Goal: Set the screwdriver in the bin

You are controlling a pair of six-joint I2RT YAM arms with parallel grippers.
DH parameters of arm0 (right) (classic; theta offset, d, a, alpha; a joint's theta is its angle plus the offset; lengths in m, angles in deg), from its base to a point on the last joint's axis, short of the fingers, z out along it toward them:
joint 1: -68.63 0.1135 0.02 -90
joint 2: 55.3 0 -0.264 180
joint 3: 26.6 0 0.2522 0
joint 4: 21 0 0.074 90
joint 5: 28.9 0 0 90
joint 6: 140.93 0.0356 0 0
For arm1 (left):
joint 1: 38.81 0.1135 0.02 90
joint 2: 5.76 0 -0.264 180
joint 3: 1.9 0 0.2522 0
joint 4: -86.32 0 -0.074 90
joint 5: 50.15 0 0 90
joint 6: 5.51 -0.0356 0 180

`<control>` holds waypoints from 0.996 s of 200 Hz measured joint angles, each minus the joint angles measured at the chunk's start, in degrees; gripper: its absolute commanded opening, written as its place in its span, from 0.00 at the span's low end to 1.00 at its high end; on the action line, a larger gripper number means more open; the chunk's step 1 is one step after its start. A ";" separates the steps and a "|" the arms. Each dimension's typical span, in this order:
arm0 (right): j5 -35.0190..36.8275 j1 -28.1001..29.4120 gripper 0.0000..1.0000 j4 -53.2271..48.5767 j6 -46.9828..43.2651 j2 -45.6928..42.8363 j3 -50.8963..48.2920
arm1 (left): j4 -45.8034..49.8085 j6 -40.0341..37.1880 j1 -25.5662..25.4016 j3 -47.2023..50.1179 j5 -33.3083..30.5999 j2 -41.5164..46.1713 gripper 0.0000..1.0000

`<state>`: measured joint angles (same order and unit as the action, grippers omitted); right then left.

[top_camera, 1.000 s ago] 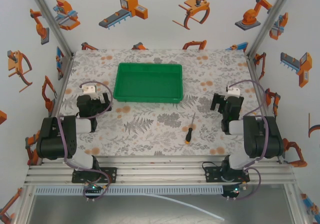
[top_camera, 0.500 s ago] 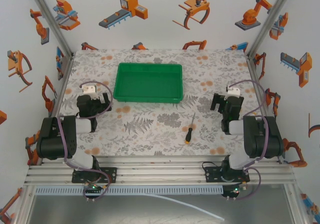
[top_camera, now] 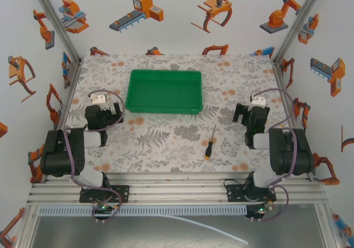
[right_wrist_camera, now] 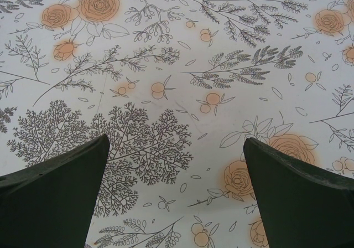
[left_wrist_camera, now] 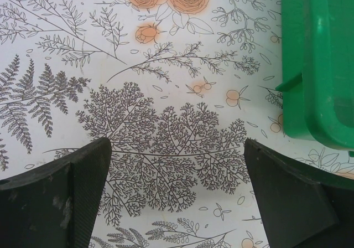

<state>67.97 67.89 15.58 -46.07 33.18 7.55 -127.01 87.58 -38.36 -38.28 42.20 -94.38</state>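
Screwdriver: you have one screwdriver (top_camera: 211, 141), lying flat on the table (top_camera: 166, 140) on the near side of the bin (top_camera: 164, 90), off its near right corner and apart from it. The shaft tip points toward the bin and the black-and-orange handle points away from it.
Bin: one green tray, upright, with a bare floor.
Left gripper: the left gripper (left_wrist_camera: 176, 148) has its fingers spread wide with nothing between them. It hangs over the floral print just beside the bin's near left corner.
Right gripper: the right gripper (right_wrist_camera: 176, 143) also has its fingers spread wide and holds nothing. It sits off the bin's right side, nearer you than the bin.
In the way: only patterned tabletop lies between the screwdriver and the bin.
Surroundings: white walls (top_camera: 166, 32) behind and beside the bin carry printed orange robot-arm pictures.
Count: two arms, two grippers, one bin, one screwdriver.
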 measured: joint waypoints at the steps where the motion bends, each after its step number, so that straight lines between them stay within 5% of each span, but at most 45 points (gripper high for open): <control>1: 0.00 0.00 0.99 0.00 0.00 0.00 0.00 | 0.00 0.02 0.00 0.00 0.00 0.00 0.97; 100: 1.31 0.00 0.99 -0.26 0.17 -0.02 0.00 | 2.60 -0.15 -0.04 -0.96 -0.15 0.42 0.97; 155: 3.28 -0.20 0.96 -5.95 0.63 -2.75 1.66 | 22.84 0.57 -0.07 -13.31 -3.87 6.10 0.97; 199: 5.22 -0.20 0.99 -26.18 4.28 -15.52 10.16 | 44.68 0.07 -0.22 -23.82 -4.46 9.55 0.97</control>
<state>73.19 67.70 -10.60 -41.79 17.67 17.71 -82.33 87.65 -38.58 -62.10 37.74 -84.82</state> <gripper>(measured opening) 0.992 0.974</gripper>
